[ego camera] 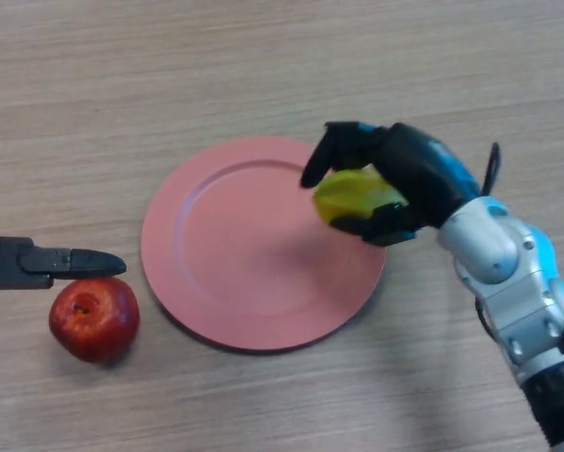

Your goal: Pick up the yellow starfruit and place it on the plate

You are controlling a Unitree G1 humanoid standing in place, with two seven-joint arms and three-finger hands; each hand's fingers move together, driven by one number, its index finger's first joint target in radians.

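Yellow starfruit [349,196] is held in the right hand [404,179], whose fingers and thumb are curled round it, so that only a part of the fruit shows between them. The arm comes in from about 4 o'clock of the view. The fruit is over the pink plate [234,301], at about 2 o'clock of the plate and over its rim. A soft shadow lies on the plate under the hand, so I judge that the fruit is a little above the surface and not resting on it, but I cannot be sure of this.

The step in hand seems to be the carrying, close to its end, with the placing not yet done. The next move calls for lowering the fruit onto the plate, perhaps a little more toward the centre, and then opening the fingers gently so that it does not roll off the rim.

At about 9 o'clock the left hand [37,264] shows with straight fingers, holding nothing. Its fingertips are just above a red apple [93,318], which lies on the wooden table [263,66] near the plate at 8 o'clock.
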